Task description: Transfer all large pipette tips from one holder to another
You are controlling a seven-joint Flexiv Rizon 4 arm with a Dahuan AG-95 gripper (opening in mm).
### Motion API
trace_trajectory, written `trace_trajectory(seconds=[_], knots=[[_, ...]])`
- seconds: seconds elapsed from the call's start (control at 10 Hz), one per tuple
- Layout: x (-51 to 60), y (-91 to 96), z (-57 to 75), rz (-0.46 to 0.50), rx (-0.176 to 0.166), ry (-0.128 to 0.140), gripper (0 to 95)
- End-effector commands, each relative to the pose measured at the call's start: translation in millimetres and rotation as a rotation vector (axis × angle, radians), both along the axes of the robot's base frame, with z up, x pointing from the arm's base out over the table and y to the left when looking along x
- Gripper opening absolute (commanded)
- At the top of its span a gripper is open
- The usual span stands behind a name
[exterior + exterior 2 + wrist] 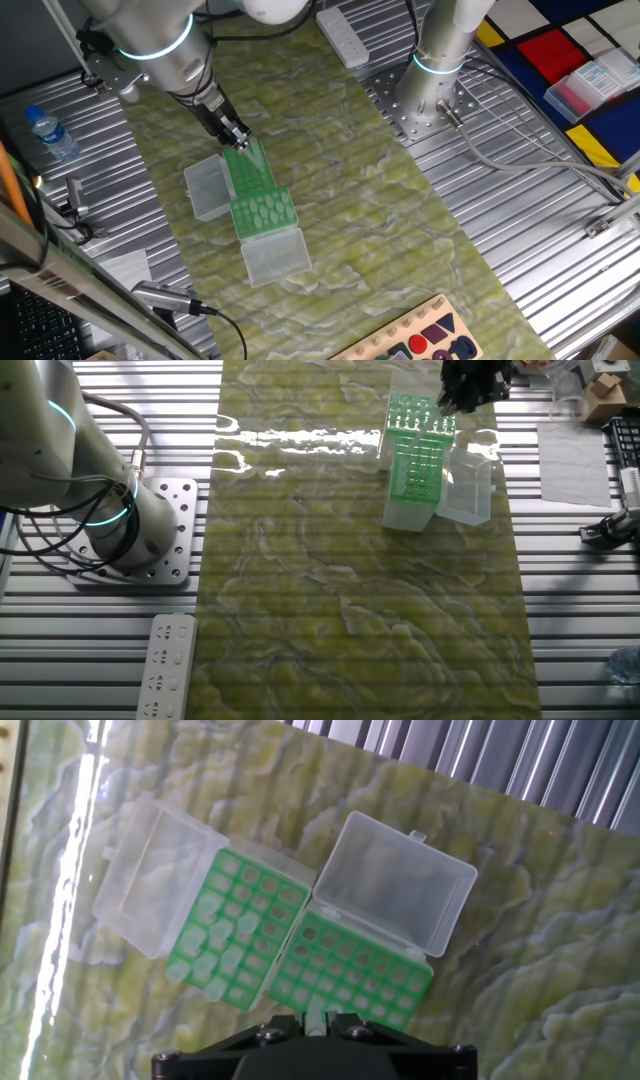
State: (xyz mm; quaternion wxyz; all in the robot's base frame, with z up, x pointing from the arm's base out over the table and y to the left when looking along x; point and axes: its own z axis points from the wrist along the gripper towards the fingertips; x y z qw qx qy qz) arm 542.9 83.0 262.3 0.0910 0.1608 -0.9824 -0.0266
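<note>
Two green racks lie side by side on the mat, each with its clear lid folded open. One rack (232,935) (265,212) holds several large pipette tips (215,955), seen as pale round dots. The other rack (350,970) (248,165) shows mostly empty holes. My gripper (316,1020) (237,140) (465,385) hangs well above the emptier rack, at its edge. It is shut on one whitish pipette tip (317,1011) that sticks out between the fingers.
The open clear lids (395,885) (160,870) flank the racks. A water bottle (50,133) stands on the ribbed metal table, and a power strip (343,38) lies at the far end of the green mat. A second arm's base (437,75) is bolted beside the mat.
</note>
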Motion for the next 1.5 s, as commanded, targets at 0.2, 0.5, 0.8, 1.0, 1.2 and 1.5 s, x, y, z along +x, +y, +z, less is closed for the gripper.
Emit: trace_trajectory(seconds=[0.2, 0.5, 0.8, 1.0, 1.2, 1.5], knots=[[-2.0, -0.8, -4.3, 0.001, 0.0, -0.011, 0.0], [-6.2, -2.2, -12.5, 0.015, 0.002, -0.035, 19.0], [-7.0, -0.3, -14.4, 0.02, 0.008, -0.035, 57.0], [3.4, 11.2, -13.6, -0.031, 0.016, -0.045, 57.0], [28.7, 36.8, -15.4, -0.113, 0.001, -0.046, 38.0], [28.7, 36.8, -15.4, -0.113, 0.001, -0.046, 38.0]])
